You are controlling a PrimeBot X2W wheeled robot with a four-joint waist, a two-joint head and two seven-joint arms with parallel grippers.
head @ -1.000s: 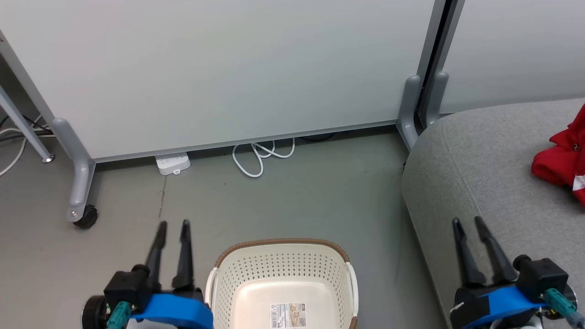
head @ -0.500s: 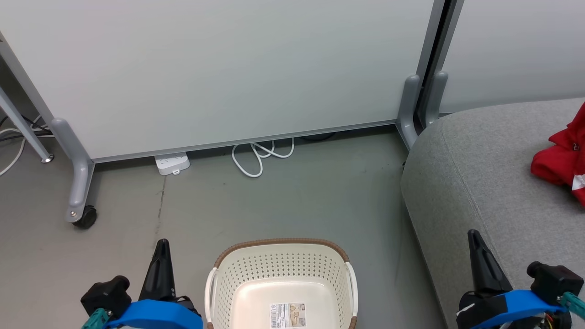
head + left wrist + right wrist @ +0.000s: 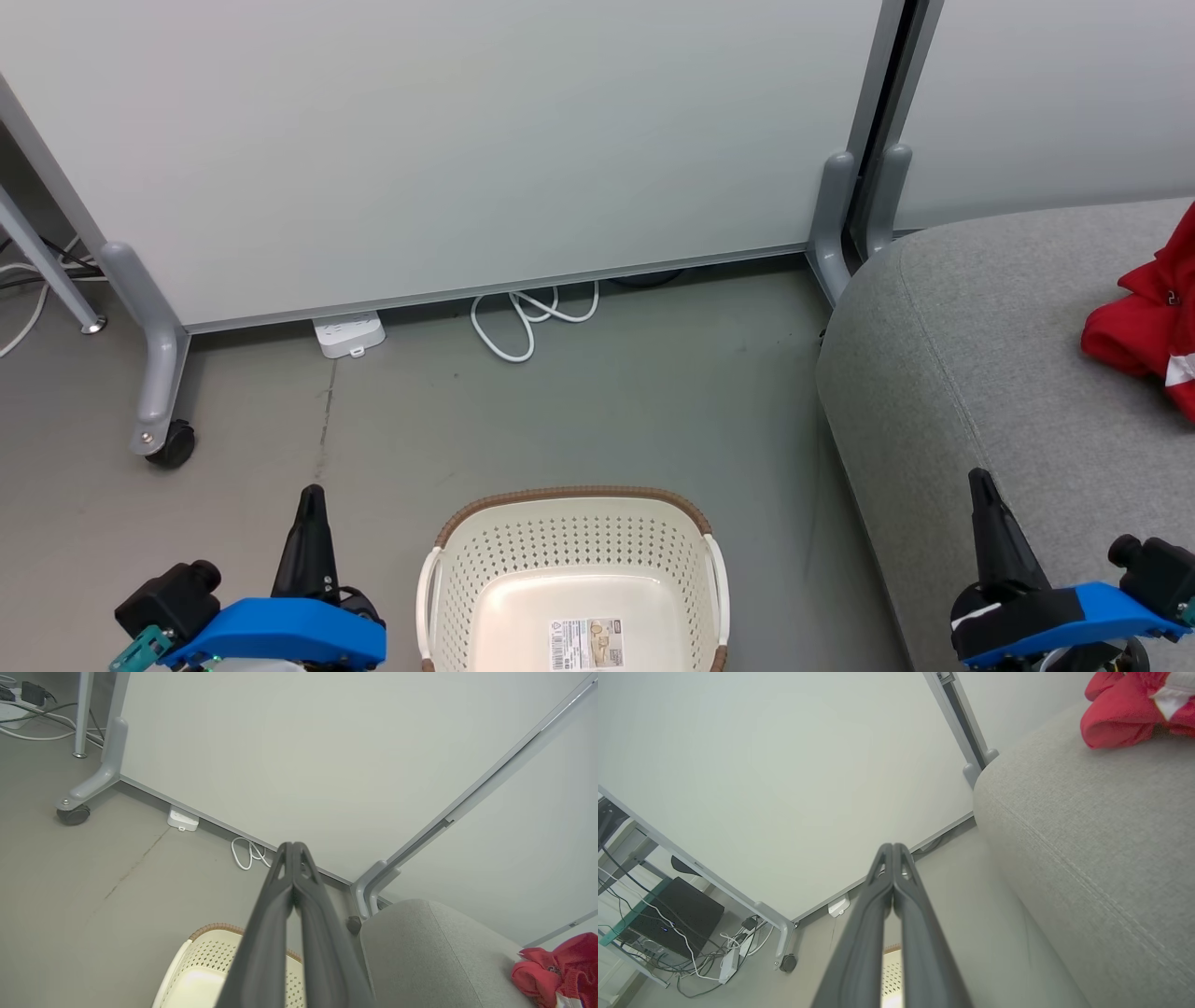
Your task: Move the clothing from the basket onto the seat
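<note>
The cream basket stands on the floor at the bottom middle of the head view, with only a label on its bottom. Red clothing with white trim lies on the grey seat at the right edge. My left gripper is shut and holds nothing, left of the basket. My right gripper is shut and holds nothing, over the seat's front left part. The left wrist view shows the shut gripper, the basket, the seat and the clothing. The right wrist view shows its shut gripper, the seat and the clothing.
A white partition panel on grey castor feet stands behind the basket. A white power strip and a looped white cable lie on the floor at its base. A metal leg and cables sit at far left.
Both grippers have gone from open to shut and have drawn back toward the bottom of the head view. The basket and the clothing have stayed put.
</note>
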